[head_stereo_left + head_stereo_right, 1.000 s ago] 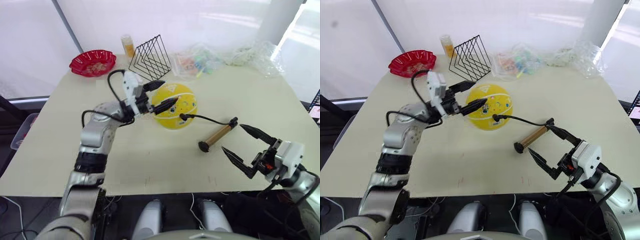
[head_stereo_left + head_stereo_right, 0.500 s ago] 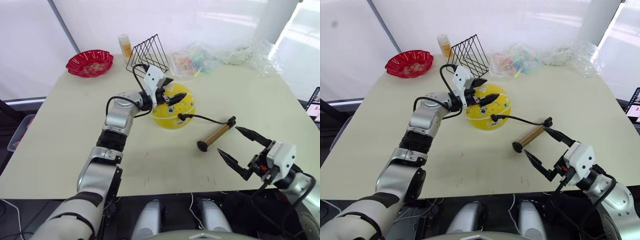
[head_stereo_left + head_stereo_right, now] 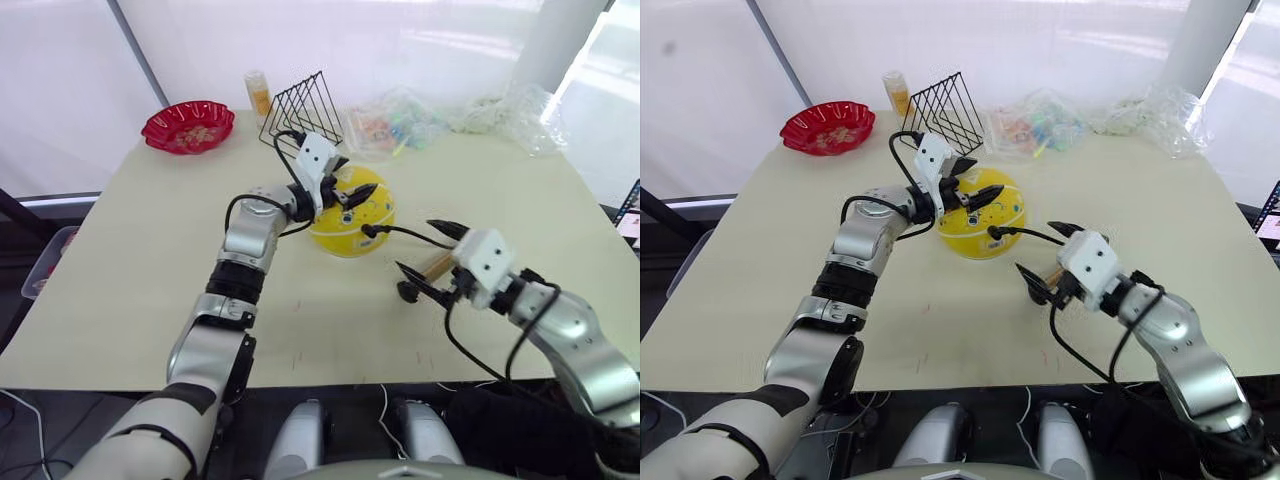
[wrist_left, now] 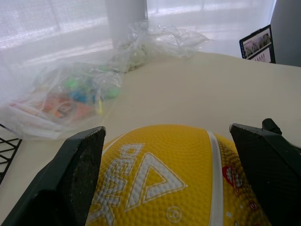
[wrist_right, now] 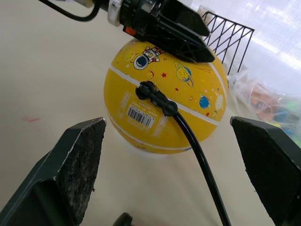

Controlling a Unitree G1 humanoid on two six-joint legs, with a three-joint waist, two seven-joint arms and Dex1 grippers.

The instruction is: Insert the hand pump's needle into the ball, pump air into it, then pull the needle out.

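The yellow ball [image 3: 350, 212] sits mid-table. My left gripper [image 3: 346, 180] is open, its two fingers spread over the ball's top, as the left wrist view shows with the ball [image 4: 169, 188] between them. A black fitting [image 5: 155, 96] is plugged into the ball's side; the needle pin itself is hidden. From it a black hose [image 3: 400, 233] runs to the hand pump [image 3: 435, 266], which lies on the table right of the ball. My right gripper [image 3: 425, 254] is open, held well above the pump, with its fingers pointing toward the ball.
At the back left are a red bowl [image 3: 186, 126], a small bottle [image 3: 258, 92] and a black wire rack [image 3: 300, 105] just behind the ball. Clear plastic bags [image 3: 400, 125] lie along the table's far edge. The table [image 3: 130, 300] is bare at front left.
My right gripper has moved from the table's near edge to above the pump. My left gripper went from the ball's left side onto its top.
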